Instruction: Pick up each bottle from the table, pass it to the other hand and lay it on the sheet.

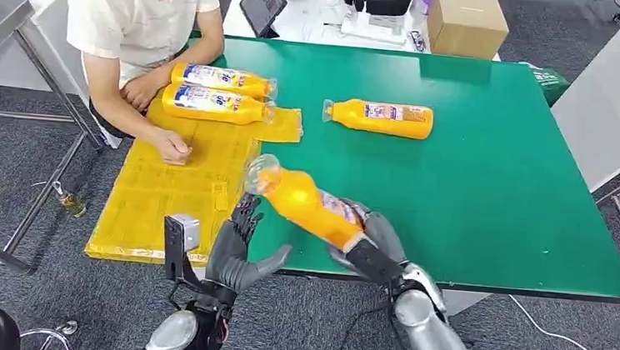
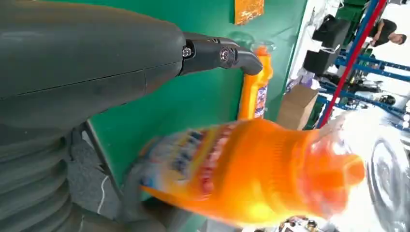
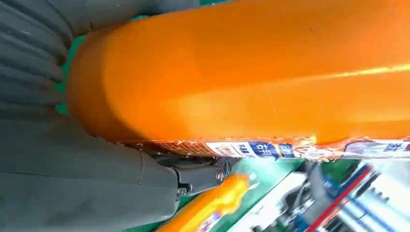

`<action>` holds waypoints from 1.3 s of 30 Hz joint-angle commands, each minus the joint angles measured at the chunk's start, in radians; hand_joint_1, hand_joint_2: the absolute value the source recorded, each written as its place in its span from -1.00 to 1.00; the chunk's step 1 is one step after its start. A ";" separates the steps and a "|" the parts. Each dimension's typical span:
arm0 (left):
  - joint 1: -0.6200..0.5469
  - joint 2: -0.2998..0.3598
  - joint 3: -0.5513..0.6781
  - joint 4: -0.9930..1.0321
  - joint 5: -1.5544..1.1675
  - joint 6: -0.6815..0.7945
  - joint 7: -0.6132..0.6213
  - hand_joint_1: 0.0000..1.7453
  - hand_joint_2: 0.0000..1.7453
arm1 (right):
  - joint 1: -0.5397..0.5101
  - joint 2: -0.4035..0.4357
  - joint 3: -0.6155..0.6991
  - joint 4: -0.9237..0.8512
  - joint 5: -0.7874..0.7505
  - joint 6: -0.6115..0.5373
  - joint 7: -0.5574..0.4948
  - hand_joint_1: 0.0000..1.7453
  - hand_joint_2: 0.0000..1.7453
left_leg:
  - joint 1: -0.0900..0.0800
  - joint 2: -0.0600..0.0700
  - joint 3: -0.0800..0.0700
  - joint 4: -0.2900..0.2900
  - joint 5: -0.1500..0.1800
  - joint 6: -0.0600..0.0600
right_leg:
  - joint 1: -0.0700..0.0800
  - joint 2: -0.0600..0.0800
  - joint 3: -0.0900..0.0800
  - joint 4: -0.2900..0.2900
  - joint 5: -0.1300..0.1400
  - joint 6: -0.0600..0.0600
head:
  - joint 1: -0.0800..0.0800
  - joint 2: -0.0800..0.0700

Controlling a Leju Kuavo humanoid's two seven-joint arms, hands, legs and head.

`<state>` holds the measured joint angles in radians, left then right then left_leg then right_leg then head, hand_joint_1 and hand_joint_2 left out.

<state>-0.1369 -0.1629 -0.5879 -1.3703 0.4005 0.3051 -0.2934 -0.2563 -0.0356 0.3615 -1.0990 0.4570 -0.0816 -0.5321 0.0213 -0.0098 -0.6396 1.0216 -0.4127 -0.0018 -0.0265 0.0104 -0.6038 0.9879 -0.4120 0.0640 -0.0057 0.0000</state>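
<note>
— What does the room look like, and where is the work surface?

— A green table (image 1: 490,181) fills the middle of the head view, on a grey carpet. A yellow sheet (image 1: 181,183) lies over its left part. At the upper left a person (image 1: 139,19) in a light shirt sits with both forearms near the sheet. Behind the table, at the top, stand a cardboard box (image 1: 466,23) and a dark tablet (image 1: 263,2).

— And the bottle that the robot handles?

— The held bottle (image 1: 309,202) is orange, with a clear cap end and a printed label in blue and white around its body. It is tilted, the cap end pointing to the upper left, above the table's near edge, just right of the sheet. The right hand (image 1: 372,240) grips it at its base end, with the fingers wrapped around the body.

— What about the other hand?

— The left hand (image 1: 238,249) is at the lower centre-left, with fingers spread and thumb out, just below the bottle's cap end; it holds nothing.

— Are there more bottles?

— Yes. Two bottles on the sheet (image 1: 219,93) lie side by side at its upper part, near the person's arm. One lying bottle (image 1: 380,118) rests on the bare green table, right of the sheet.
</note>
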 commanded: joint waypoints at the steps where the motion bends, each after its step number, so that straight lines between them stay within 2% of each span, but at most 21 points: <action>1: -0.099 -0.021 -0.026 0.139 0.058 0.040 0.007 -1.00 1.00 | -0.010 0.019 0.168 0.012 -0.010 -0.021 -0.018 1.00 1.00 | 0.000 0.001 0.002 -0.001 -0.001 0.001 | 0.001 0.000 0.002 -0.001 0.000 -0.002 | 0.000 0.000; 9: -0.105 -0.022 -0.028 0.147 0.068 0.040 0.011 -1.00 1.00 | -0.013 0.022 0.174 0.015 -0.018 -0.022 -0.021 1.00 1.00 | 0.000 0.001 0.003 -0.001 -0.001 0.001 | 0.001 -0.001 0.003 -0.001 -0.001 -0.002 | 0.000 0.000; 10: -0.110 -0.023 -0.033 0.148 0.084 0.034 0.011 -1.00 1.00 | -0.017 0.024 0.186 0.020 -0.021 -0.018 -0.026 1.00 1.00 | 0.001 0.002 0.008 -0.001 -0.003 0.002 | 0.002 -0.001 0.008 -0.002 -0.002 -0.005 | 0.000 0.000; 12: -0.121 -0.025 -0.038 0.151 0.098 0.029 0.010 -1.00 1.00 | -0.022 0.035 0.206 0.027 -0.022 -0.020 -0.029 1.00 1.00 | 0.000 0.001 0.002 0.000 -0.001 0.001 | 0.001 0.000 0.002 -0.001 0.000 -0.002 | 0.000 0.000; 18: -0.130 -0.030 -0.017 0.139 0.181 -0.007 0.019 -1.00 1.00 | -0.035 0.054 0.242 0.049 -0.048 -0.008 -0.035 1.00 1.00 | 0.001 0.003 0.005 -0.001 -0.002 0.001 | 0.002 0.001 0.004 -0.001 -0.001 -0.004 | 0.000 0.000; 19: -0.124 -0.028 -0.011 0.123 0.214 -0.038 0.016 -0.70 1.00 | -0.039 0.055 0.253 0.053 -0.056 -0.001 -0.037 1.00 1.00 | 0.000 0.002 0.003 -0.001 -0.001 0.001 | 0.001 0.000 0.003 -0.001 -0.001 -0.003 | 0.000 0.000; 20: -0.114 -0.026 -0.004 0.096 0.249 -0.069 0.016 0.98 1.00 | -0.044 0.056 0.265 0.061 -0.065 0.006 -0.039 1.00 1.00 | 0.000 0.003 0.005 -0.001 -0.002 0.001 | 0.001 0.001 0.004 -0.001 -0.001 -0.004 | 0.000 0.000; 23: -0.097 -0.019 0.005 0.052 0.282 -0.098 0.016 1.00 1.00 | -0.047 0.062 0.278 0.077 -0.081 0.018 -0.042 1.00 1.00 | 0.000 0.002 0.002 0.000 -0.001 0.001 | 0.000 0.001 0.001 0.000 0.000 -0.002 | 0.000 0.000; 25: -0.085 -0.020 0.013 0.034 0.303 -0.112 0.017 1.00 1.00 | -0.045 0.064 0.279 0.085 -0.091 0.020 -0.044 1.00 1.00 | 0.001 0.003 0.006 0.000 -0.003 0.001 | 0.002 0.001 0.005 -0.001 -0.002 -0.004 | 0.000 0.000; 26: -0.078 -0.017 0.016 0.026 0.314 -0.129 0.014 1.00 1.00 | -0.040 0.066 0.282 0.091 -0.098 0.025 -0.045 0.66 1.00 | 0.000 0.002 0.001 0.000 -0.001 0.001 | 0.001 0.001 0.001 0.000 0.000 -0.002 | 0.000 0.000; 27: -0.075 -0.013 0.015 0.025 0.316 -0.134 0.015 1.00 1.00 | -0.036 0.067 0.283 0.093 -0.102 0.026 -0.045 -0.72 1.00 | 0.001 0.003 0.004 -0.001 -0.002 0.001 | 0.002 0.001 0.004 -0.001 -0.001 -0.004 | 0.000 0.000; 28: -0.071 -0.009 0.015 0.022 0.318 -0.144 0.013 1.00 1.00 | -0.031 0.070 0.281 0.095 -0.109 0.027 -0.046 -0.88 1.00 | 0.001 0.003 0.003 -0.001 -0.002 0.001 | 0.001 0.001 0.003 -0.001 -0.001 -0.003 | 0.000 0.000; 30: -0.067 -0.007 0.015 0.022 0.319 -0.147 0.011 1.00 1.00 | -0.028 0.070 0.283 0.096 -0.110 0.027 -0.047 -0.88 1.00 | 0.000 0.001 0.002 -0.001 -0.001 0.001 | 0.001 0.000 0.002 -0.001 -0.001 -0.002 | 0.000 0.000; 31: -0.062 -0.005 0.015 0.019 0.323 -0.167 0.005 1.00 1.00 | -0.024 0.070 0.283 0.094 -0.115 0.024 -0.051 -1.00 1.00 | 0.001 0.002 0.005 -0.001 -0.002 0.001 | 0.001 0.000 0.004 -0.001 -0.001 -0.004 | 0.000 0.000; 32: -0.059 -0.005 0.016 0.017 0.326 -0.174 0.003 1.00 1.00 | -0.023 0.070 0.284 0.093 -0.115 0.024 -0.051 -1.00 1.00 | 0.001 0.002 0.007 -0.001 -0.003 0.001 | 0.002 0.000 0.007 -0.001 -0.002 -0.005 | 0.000 0.000; 33: -0.055 0.000 0.016 0.015 0.329 -0.192 0.004 1.00 1.00 | -0.018 0.062 0.292 0.086 -0.105 0.015 -0.059 -1.00 -1.00 | 0.001 0.001 0.005 -0.001 -0.002 0.001 | 0.002 -0.001 0.005 -0.001 -0.002 -0.004 | 0.000 0.000; 38: -0.060 0.010 0.039 0.012 0.298 -0.188 -0.021 1.00 1.00 | 0.020 0.054 0.263 0.065 -0.067 -0.101 -0.088 -1.00 -1.00 | 0.001 0.000 0.006 -0.001 -0.002 0.002 | 0.002 -0.002 0.007 -0.002 -0.002 -0.004 | 0.000 0.000; 39: -0.056 0.012 0.052 0.004 0.283 -0.173 -0.035 1.00 1.00 | 0.035 0.058 0.243 0.055 -0.061 -0.152 -0.093 -1.00 -1.00 | 0.001 0.000 0.005 -0.001 -0.002 0.001 | 0.002 -0.002 0.005 -0.001 -0.002 -0.004 | 0.000 0.000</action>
<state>-0.1706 -0.1801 -0.5535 -1.3432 0.7130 0.1240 -0.2994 -0.2623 0.0252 0.5985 -1.0731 0.3620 -0.1055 -0.6054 0.0214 -0.0097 -0.6407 1.0216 -0.4126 -0.0018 -0.0266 0.0104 -0.6055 0.9881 -0.4120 0.0639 -0.0057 0.0000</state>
